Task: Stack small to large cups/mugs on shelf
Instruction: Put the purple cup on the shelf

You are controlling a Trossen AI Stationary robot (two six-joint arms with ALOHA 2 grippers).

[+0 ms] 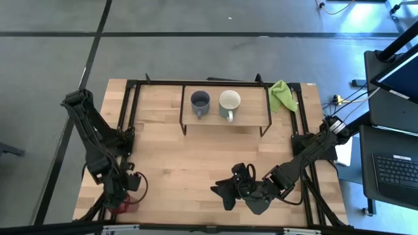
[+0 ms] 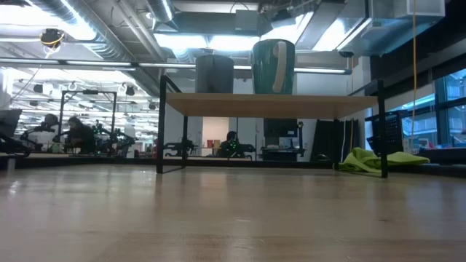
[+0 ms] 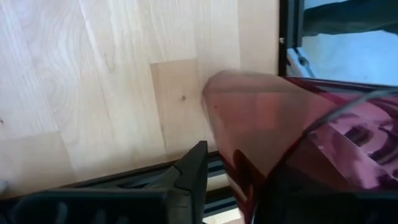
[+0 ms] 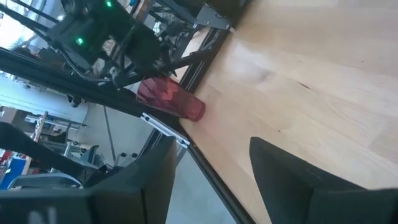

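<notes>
The dark grey mug [image 1: 199, 102] and the teal mug [image 1: 229, 102] stand side by side on the low wooden shelf [image 1: 251, 117] at the far middle; both also show in the low view, the grey mug [image 2: 214, 73] and the teal mug [image 2: 274, 67]. The red tumbler [image 3: 261, 118] stands upright at the table's near left corner, where it also shows in the right wrist view [image 4: 171, 99]. My left gripper [image 1: 124, 198] is open over it: one finger [image 3: 193, 174] stands just off its outer wall, and the other shows dark through the red wall. My right gripper [image 1: 241, 189] is open and empty near the front middle. My left gripper has the tumbler's wall [image 3: 233, 165] between its fingers near the end closest to the wrist. A narrow gap shows between the outer finger and the wall. The tumbler hides the other finger's contact, so I cannot tell whether the gripper touches it.
A green cloth [image 1: 282, 94] lies on the table to the right of the shelf. The table's black frame [image 3: 289, 37] runs close by the tumbler. The shelf has bare board to the right of the teal mug. Bare wood lies between the shelf and both grippers.
</notes>
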